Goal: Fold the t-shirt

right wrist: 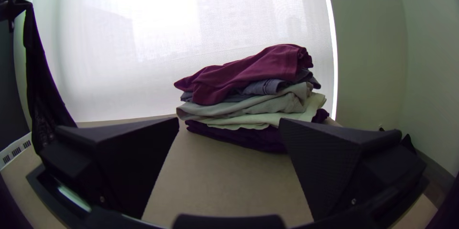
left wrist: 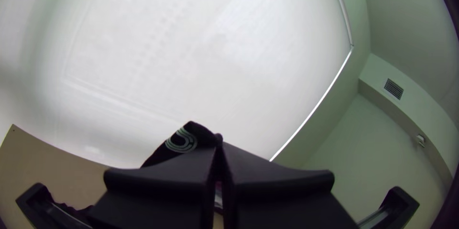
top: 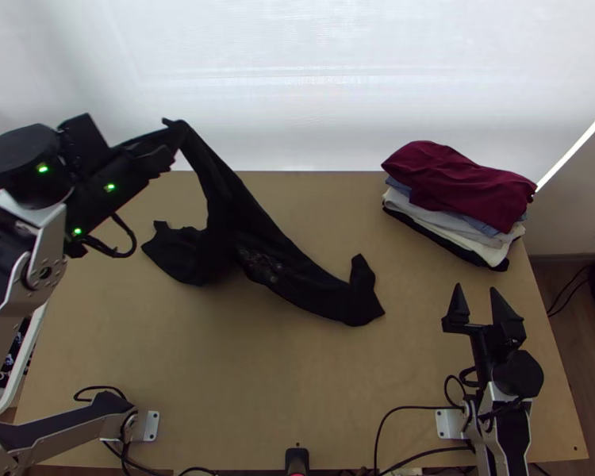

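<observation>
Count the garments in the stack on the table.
5 that I can make out, top to bottom: maroon garment, blue garment, light grey garment, cream garment, dark garment at the bottom. More may be hidden between them.

Silver-grey links and black joints make up both arms. At nine o'clock in the top view, the left arm point(top: 53, 242) has a round black housing point(top: 20, 163), green lights point(top: 42, 168) and a looped black cable point(top: 119, 255). Between four and five o'clock, the right arm point(top: 512, 432) ends in black fingers point(top: 508, 317), wedge-shaped, with finely ridged faces and small screws point(right wrist: 354, 201)
</observation>
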You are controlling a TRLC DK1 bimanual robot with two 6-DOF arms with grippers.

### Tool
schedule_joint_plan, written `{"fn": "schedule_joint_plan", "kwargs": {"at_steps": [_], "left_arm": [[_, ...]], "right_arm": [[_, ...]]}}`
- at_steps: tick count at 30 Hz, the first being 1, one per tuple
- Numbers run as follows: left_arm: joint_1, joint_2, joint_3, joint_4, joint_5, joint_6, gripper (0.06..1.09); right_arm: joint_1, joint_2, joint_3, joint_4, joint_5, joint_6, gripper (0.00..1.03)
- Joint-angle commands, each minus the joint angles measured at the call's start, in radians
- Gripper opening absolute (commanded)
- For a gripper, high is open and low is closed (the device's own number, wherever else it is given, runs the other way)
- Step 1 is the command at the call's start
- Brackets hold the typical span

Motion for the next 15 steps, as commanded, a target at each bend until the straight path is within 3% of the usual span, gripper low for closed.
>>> {"fn": "schedule_joint_plan", "kwargs": {"at_steps": [1,15], "left_arm": [[-0.005,-0.044,0.044,0.047,0.002,-0.009,0.09],[-0.281,0.038,-0.139,0.237,-0.034,0.027,0.09]], "right_arm": [[-0.003,-0.003,-0.005,-0.015,0.008,-0.007,0.98],[-0.003,-0.003,-0.005,-0.015,0.008,-0.007,0.98]]}}
